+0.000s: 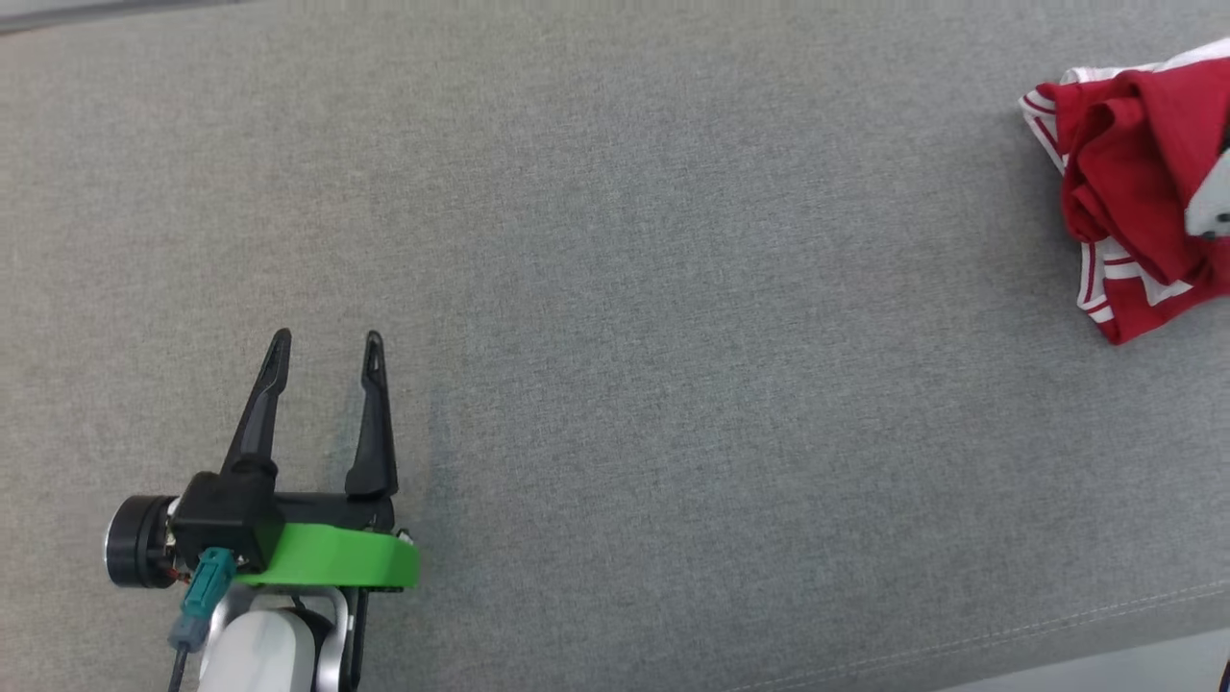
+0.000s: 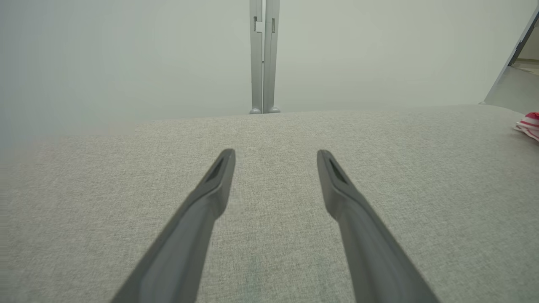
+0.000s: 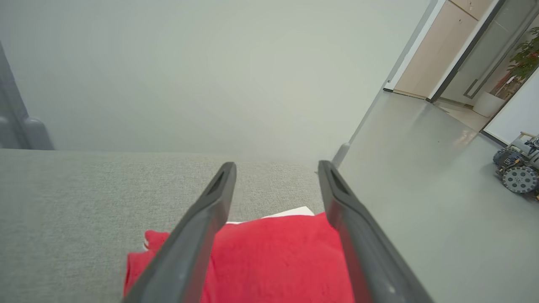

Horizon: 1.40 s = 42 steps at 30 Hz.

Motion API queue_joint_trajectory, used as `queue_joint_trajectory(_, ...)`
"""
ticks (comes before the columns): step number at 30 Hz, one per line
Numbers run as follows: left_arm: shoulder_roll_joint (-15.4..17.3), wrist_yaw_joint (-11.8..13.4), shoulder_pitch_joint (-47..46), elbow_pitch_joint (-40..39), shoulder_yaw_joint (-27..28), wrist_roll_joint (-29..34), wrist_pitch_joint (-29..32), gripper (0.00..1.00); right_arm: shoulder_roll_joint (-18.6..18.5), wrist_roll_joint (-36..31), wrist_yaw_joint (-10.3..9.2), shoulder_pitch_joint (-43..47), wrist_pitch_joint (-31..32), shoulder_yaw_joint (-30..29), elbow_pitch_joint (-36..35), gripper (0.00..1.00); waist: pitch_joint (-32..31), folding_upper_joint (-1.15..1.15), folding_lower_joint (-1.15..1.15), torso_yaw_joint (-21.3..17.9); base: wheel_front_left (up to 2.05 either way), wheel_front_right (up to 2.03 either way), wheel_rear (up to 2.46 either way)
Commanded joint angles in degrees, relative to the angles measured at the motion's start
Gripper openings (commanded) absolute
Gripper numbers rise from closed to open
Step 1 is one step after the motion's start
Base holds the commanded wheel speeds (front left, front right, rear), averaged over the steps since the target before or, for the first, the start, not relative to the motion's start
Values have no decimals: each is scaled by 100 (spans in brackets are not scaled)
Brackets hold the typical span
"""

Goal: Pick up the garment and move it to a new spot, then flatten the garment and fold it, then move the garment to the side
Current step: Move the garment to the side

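The left gripper (image 1: 326,341) sits low over the left part of the surface (image 1: 673,288), not far from its near edge. Its pale forearm comes up from below and its two dark fingers point toward the far edge. The jaws stand wide apart with nothing between them. In the left wrist view the same gripper (image 2: 276,153) lies nearly level just above the grey fabric. It is aimed at a grey post (image 2: 263,54) that stands beyond the far edge.

The middle of the surface is bare grey cloth.

The garment (image 1: 1124,163), red with white striped trim, lies crumpled in a heap by the right edge of the surface, toward the far side. In the left wrist view it shows as a small red and white patch (image 2: 529,124).

The right gripper (image 3: 277,165) hangs over that heap, pointing forward and nearly level, with its fingers spread wide. The red cloth (image 3: 273,256) lies beneath and between them, and the fingertips pinch nothing.

Past the right edge is a grey floor (image 3: 421,189), with a small wheeled machine (image 3: 516,168) standing on it.
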Motion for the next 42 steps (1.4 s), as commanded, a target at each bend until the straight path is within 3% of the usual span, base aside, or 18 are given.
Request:
queue_joint_trajectory(1, 4, 65, 80, 45, 71, -54, -32, 100, 75, 147, -9, 203, -20, 198, -160, 100, -374, 0, -1, -97, 0, 0, 0)
queue_joint_trajectory(7, -55, 235, 224, 262, 295, -267, -79, 100, 382, 925, -9, 792, -19, 1038, -798, 100, -824, 0, -1, -59, 0, 0, 0)
queue_joint_trajectory(13, -89, 356, 410, 532, 552, -474, -114, 100, 684, 1320, -9, 1557, -18, 1388, -1551, 100, -1183, 0, -1, 15, 0, 0, 0)
queue_joint_trajectory(28, -239, 271, 855, 836, 684, -660, -157, 100, 1754, 1213, -9, 3771, -18, 1669, -3417, 100, -1688, 0, -1, 129, 0, 0, 0)
queue_joint_trajectory(42, -296, 54, 1003, 866, 505, -525, -155, 100, 1837, 1398, -9, 4441, -18, 1801, -3605, 100, -1932, 0, -1, 235, 0, 0, 0)
